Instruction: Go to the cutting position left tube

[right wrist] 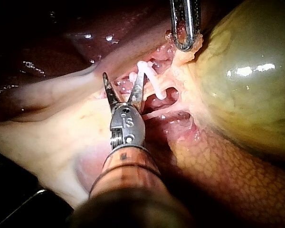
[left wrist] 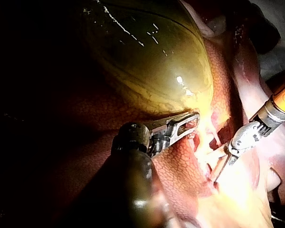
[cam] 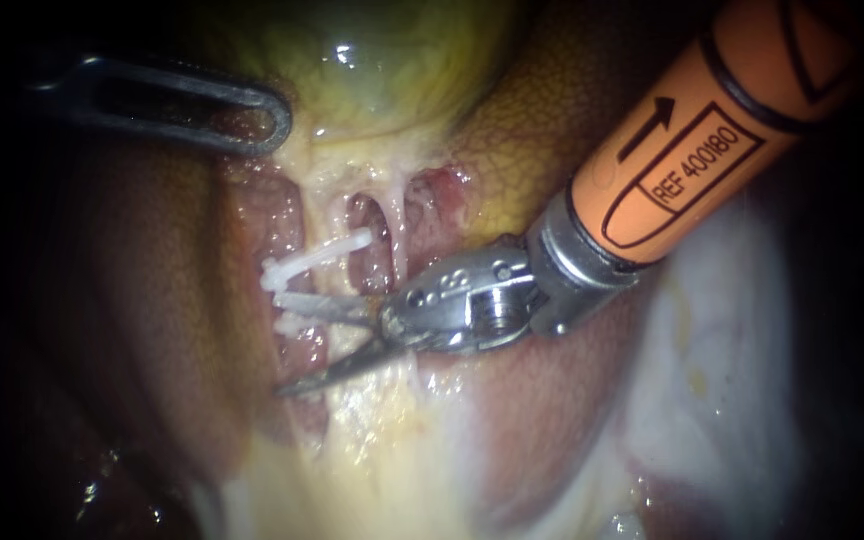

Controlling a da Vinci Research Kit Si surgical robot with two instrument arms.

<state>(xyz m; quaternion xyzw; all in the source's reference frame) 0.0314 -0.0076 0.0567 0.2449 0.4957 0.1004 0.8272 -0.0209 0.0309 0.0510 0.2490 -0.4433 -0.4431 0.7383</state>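
Liver (cam: 132, 300) lies dark around the gallbladder (cam: 372, 60). All three views show my left instrument (right wrist: 185, 43) pinching tissue at the gallbladder's neck. My right instrument (cam: 287, 345) holds its blades moderately apart, the left tube (cam: 302, 352) between them, beside white clips (cam: 307, 255).

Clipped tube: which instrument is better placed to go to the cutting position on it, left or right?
Right. The right instrument has its open blades beside the clips on the tube. The left instrument is away at the gallbladder, jaws shut on its edge, probably holding it taut.
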